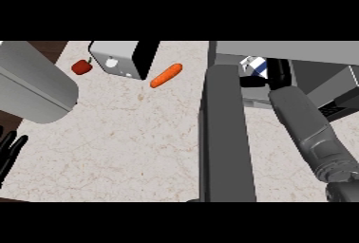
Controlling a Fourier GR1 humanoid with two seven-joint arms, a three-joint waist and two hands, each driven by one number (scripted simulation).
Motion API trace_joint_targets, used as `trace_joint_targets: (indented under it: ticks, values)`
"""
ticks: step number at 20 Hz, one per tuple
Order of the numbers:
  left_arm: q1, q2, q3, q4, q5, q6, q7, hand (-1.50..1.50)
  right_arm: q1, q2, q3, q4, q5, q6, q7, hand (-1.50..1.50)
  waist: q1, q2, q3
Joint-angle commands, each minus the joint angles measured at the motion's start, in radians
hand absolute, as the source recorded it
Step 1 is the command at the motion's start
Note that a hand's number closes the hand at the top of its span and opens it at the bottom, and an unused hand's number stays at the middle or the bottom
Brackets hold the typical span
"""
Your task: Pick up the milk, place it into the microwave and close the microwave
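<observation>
The milk [254, 65], a white carton with a blue pattern, shows just inside the microwave [294, 47] at the upper right. My right hand [279, 71] reaches into the cavity, with fingers beside the carton and the thumb stretched out under it, so it is open, not shut on the milk. Most of the carton is hidden by the hand and the door. The microwave door [226, 137] stands open, a long dark grey panel running toward me down the middle of the view. At the lower left edge my left hand [10, 153] rests open, fingers up.
On the marble counter [126, 142] lie an orange carrot [166, 75] and a red apple [82, 67], either side of a white and black toaster [120, 58]. A large grey rounded vessel [32, 85] fills the upper left.
</observation>
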Motion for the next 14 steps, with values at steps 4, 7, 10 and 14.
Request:
trace_joint_targets:
  ticks: [4,7,10,14]
  values:
    - [-0.041,0.001,-0.042,0.040,-0.026,-0.019,-0.004,-1.50,0.041,-0.005,-0.081,0.001,-0.092,0.218,-0.093,-1.50,-0.035,-0.011,-0.002]
    - [-0.004,-0.046,-0.097,0.013,-0.050,-0.041,-0.019,-1.50,0.072,0.028,-0.106,0.004,-0.120,0.241,-0.126,-1.50,-0.032,-0.018,-0.002]
    - [-0.059,-0.050,-0.129,0.005,-0.063,0.005,0.037,1.50,0.103,0.023,-0.136,0.001,-0.157,0.322,-0.144,-1.50,-0.064,-0.028,-0.003]
    - [-0.023,-0.071,-0.248,-0.037,-0.081,0.037,0.044,1.50,0.162,0.086,-0.149,0.012,-0.181,0.414,-0.198,-1.50,-0.068,-0.034,-0.003]
